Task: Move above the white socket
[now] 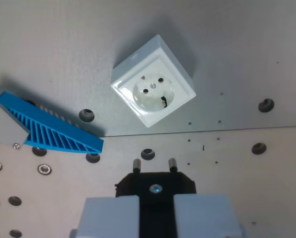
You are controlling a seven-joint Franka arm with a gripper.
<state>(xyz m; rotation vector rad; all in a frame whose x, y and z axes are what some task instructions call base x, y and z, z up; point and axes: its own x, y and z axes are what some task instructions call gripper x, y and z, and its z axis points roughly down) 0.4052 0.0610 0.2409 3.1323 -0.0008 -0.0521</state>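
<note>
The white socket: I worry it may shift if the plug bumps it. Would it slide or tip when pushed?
The white socket looks like a rigid, boxy plastic housing, so it would likely keep its shape. It sits flat on the smooth metal plate with no visible fastening, so a side push would probably slide it rather than tip it. Its low, wide form suggests good stability.

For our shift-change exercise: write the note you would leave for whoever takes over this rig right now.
Gripper: jaws shut on a black plug, its two pins pointing up the wrist view.
White socket: on the grey table, ahead of the pins, rotated diagonally, nothing in it.
Blue ribbed part: at the wrist view's left, clear of the socket.
Done: plug held.
Left: bring the gripper over the socket; it is not centred there yet.
</note>
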